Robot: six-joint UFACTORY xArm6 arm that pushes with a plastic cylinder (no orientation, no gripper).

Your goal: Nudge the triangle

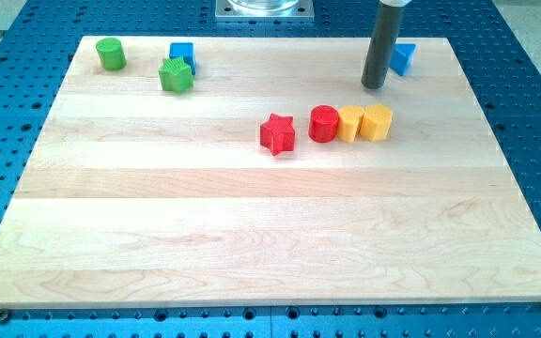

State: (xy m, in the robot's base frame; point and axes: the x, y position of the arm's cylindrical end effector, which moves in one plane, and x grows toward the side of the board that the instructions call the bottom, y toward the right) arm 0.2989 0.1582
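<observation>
A blue triangle block (403,57) lies near the board's top right edge. My rod comes down from the view's top and my tip (374,86) rests on the board just left of and slightly below the blue triangle, close to it or touching it; I cannot tell which. The rod hides the triangle's left part.
A red star (277,133), a red cylinder (323,123) and two yellow blocks (350,123) (377,122) sit in a row mid-board, below my tip. At the top left are a green cylinder (110,53), a green star (175,75) and a blue cube (182,55). The wooden board (252,235) lies on a blue perforated table.
</observation>
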